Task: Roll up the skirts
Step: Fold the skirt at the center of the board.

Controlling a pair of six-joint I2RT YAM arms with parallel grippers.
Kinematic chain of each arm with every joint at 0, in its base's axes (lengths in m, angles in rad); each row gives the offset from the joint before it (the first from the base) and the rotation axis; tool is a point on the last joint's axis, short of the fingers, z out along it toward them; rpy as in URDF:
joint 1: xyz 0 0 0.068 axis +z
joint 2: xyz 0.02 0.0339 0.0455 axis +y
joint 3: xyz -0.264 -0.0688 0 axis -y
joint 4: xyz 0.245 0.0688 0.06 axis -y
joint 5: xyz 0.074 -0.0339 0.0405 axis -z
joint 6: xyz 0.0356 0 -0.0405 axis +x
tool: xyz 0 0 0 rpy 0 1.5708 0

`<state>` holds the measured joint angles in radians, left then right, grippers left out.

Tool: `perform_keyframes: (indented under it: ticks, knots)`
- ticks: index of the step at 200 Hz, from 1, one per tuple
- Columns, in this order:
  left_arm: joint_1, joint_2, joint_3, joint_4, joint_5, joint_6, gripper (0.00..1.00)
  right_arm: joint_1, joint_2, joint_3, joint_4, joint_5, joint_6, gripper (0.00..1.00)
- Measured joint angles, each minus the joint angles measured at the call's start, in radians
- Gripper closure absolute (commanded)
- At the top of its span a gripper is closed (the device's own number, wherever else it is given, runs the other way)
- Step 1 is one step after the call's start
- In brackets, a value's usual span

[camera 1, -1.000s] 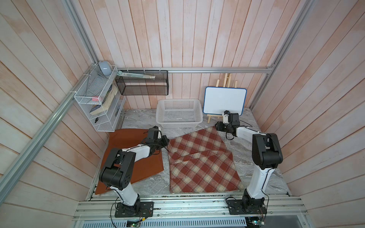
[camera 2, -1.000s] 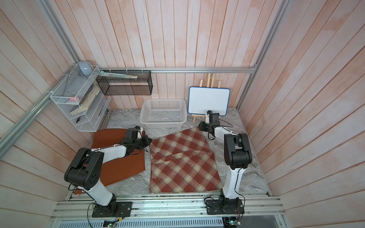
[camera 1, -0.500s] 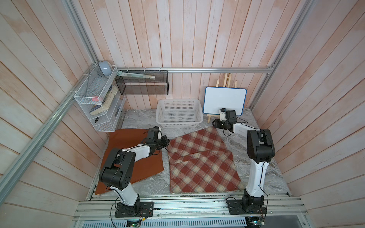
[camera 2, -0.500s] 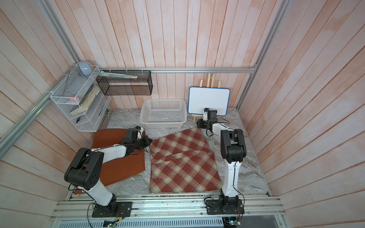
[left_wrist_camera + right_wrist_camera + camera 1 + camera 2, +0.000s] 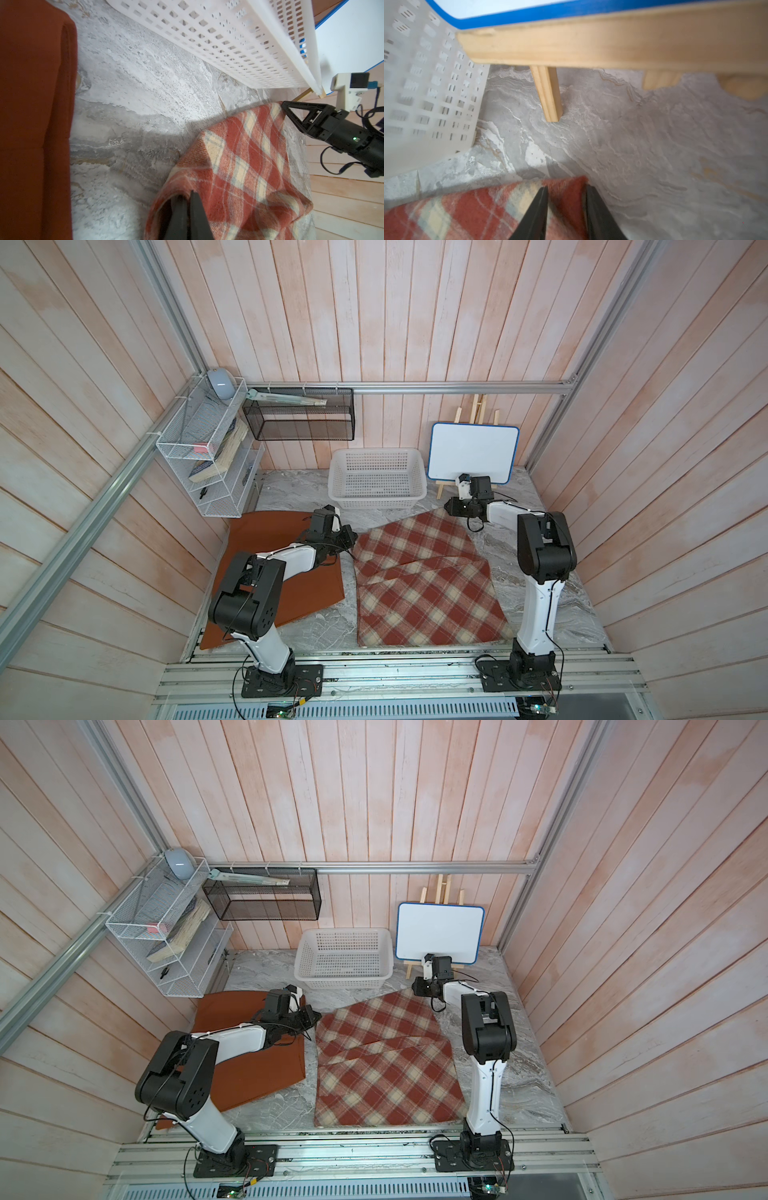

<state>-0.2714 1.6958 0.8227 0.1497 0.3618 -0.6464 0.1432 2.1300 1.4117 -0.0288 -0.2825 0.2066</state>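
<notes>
Red plaid skirt [image 5: 424, 585]: left jaws clench it, right jaws parted astride its corner (basket [image 5: 374, 502] beside).

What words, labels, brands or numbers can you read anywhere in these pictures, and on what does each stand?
No text can be read.
Whiteboard: blank.
Long flat pack on the black mesh shelf: any print too small to read.
Book in the white wire rack: any title too small to read.
</notes>
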Motion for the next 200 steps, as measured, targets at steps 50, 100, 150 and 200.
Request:
perform_keyframes:
  ticks: [50, 100, 150, 200]
  knots:
    - [0.000, 0.000, 0.001, 0.000, 0.001, 0.000, 1.00, 0.000, 0.000, -0.007, 0.000, -0.007, 0.004, 0.98]
    - [0.000, -0.004, 0.023, -0.010, 0.001, 0.016, 1.00, 0.000, -0.074, -0.090, 0.023, 0.028, 0.017, 1.00]
    - [0.000, -0.032, 0.061, -0.024, 0.000, 0.027, 1.00, -0.001, -0.268, -0.190, 0.069, 0.099, 0.039, 1.00]
    - [0.000, -0.047, 0.082, -0.027, 0.016, 0.030, 1.00, -0.014, -0.415, -0.285, 0.098, 0.137, 0.057, 1.00]
